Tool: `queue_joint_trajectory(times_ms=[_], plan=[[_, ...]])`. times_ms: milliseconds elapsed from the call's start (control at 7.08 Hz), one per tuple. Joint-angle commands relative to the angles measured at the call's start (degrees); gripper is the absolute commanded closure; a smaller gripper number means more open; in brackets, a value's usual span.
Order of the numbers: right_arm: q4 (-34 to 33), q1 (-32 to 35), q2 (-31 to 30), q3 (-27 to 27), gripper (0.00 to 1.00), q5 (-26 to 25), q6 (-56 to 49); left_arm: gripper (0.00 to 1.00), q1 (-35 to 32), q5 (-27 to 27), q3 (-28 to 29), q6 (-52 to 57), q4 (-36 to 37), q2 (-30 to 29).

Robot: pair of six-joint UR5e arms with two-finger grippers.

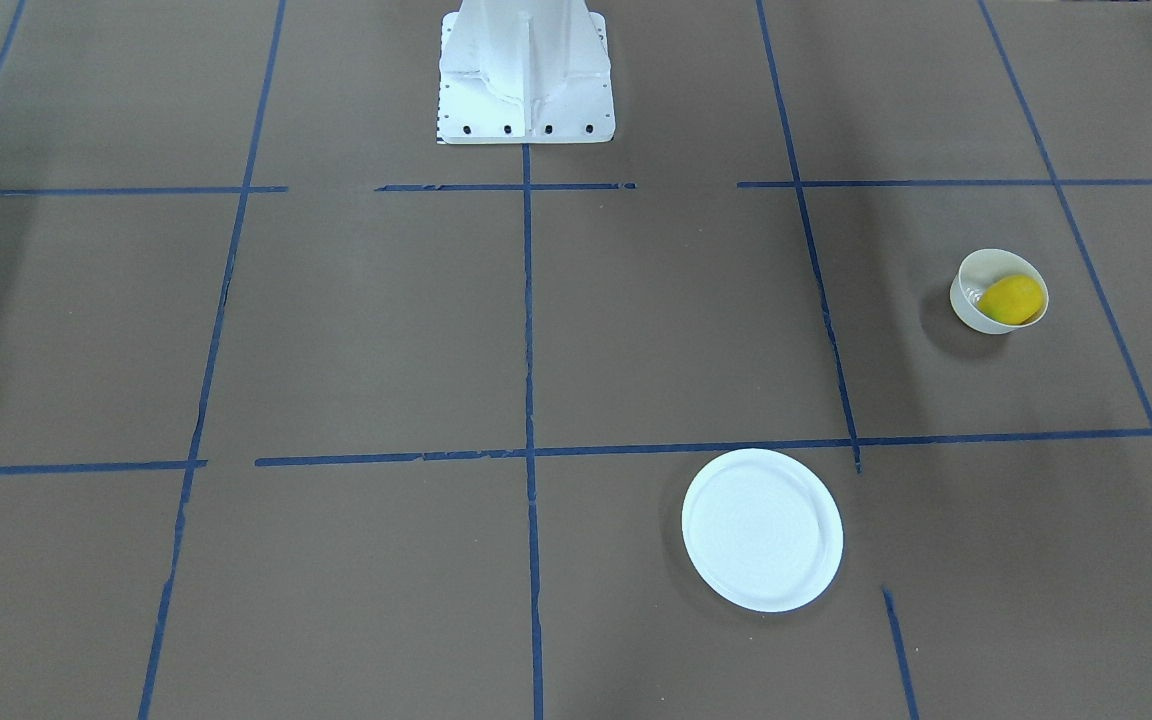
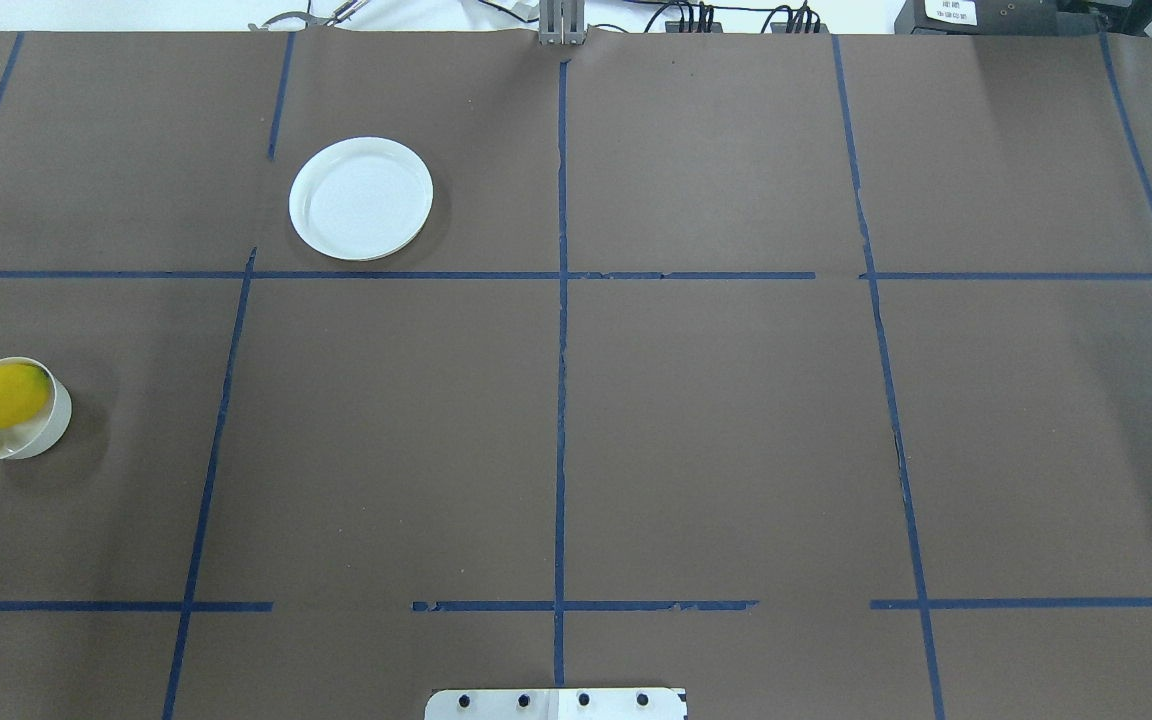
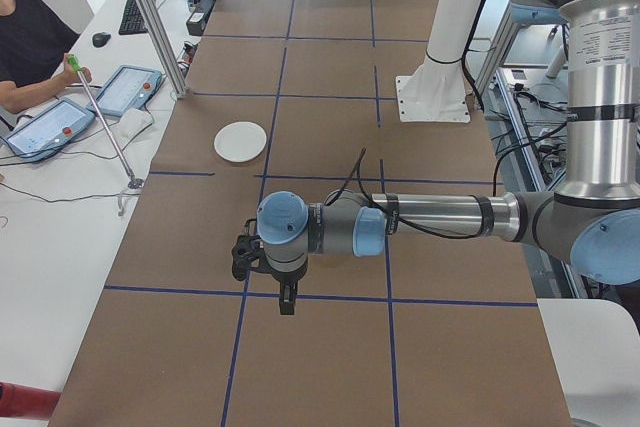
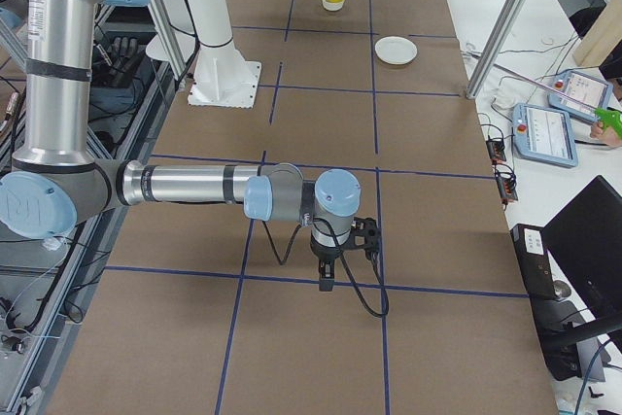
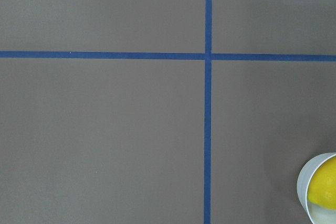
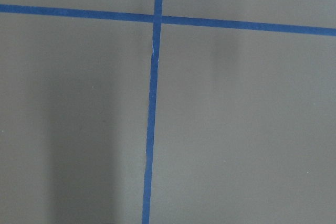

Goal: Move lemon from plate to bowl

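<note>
The yellow lemon (image 1: pixel 1012 298) lies inside the small off-white bowl (image 1: pixel 972 312) on my left side of the table. It shows the same way in the overhead view: lemon (image 2: pixel 3 395), bowl (image 2: pixel 48 428). The flat white plate (image 1: pixel 762 528) is empty, farther out on the table (image 2: pixel 361 198). The left wrist view catches the bowl (image 5: pixel 304 182) and lemon (image 5: pixel 325 182) at its lower right corner. My left gripper (image 3: pixel 286 297) shows only in the exterior left view, and my right gripper (image 4: pixel 326 279) only in the exterior right view. I cannot tell whether either is open or shut.
The white robot base (image 1: pixel 526 80) stands at the table's robot side. Blue tape lines (image 2: pixel 561 350) grid the brown table cover. Operators' tablets (image 4: pixel 549 128) lie on a side table beyond metal posts (image 3: pixel 150 17).
</note>
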Motion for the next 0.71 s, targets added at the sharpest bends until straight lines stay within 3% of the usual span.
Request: queue_joint_trajectory(times_ms=[0, 565], plan=[[0.0, 0.0, 0.0, 0.0, 0.0, 0.0, 0.0, 0.0, 0.0, 0.1, 0.01, 0.01, 0.08, -0.1], [0.0, 0.0, 0.0, 0.0, 0.0, 0.0, 0.0, 0.0, 0.0, 0.1, -0.08, 0.01, 0.09, -0.54]])
